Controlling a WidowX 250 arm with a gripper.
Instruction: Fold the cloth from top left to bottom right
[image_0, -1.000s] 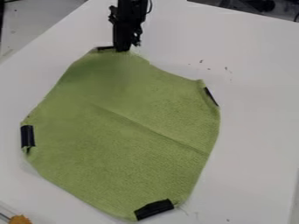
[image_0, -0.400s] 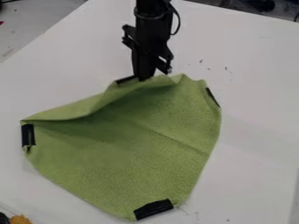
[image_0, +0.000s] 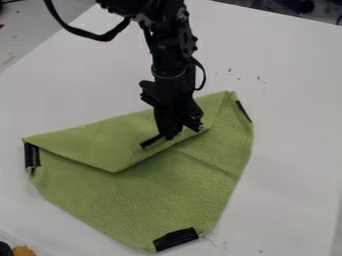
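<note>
So the green cloth (image_0: 133, 210) is lying on the white surface (image_0: 294, 150), top flap doubling over, and the gripper (image_0: 172, 134) is clamping that flap's edge. Dark specks (image_0: 259, 78) are dotting the surface, some orange thing (image_0: 23, 251) is sitting bottom left, and dark clutter (image_0: 294, 5) is lurking beyond the far edge.

The camera looked down at a slant from high over the flat white table (image_0: 294, 65), facing the black robotic hand (image_0: 180, 132) and the table's far edge beyond it. It stood near enough to frame closely the whole green fabric cloth (image_0: 160, 205), below and around the hand.
</note>
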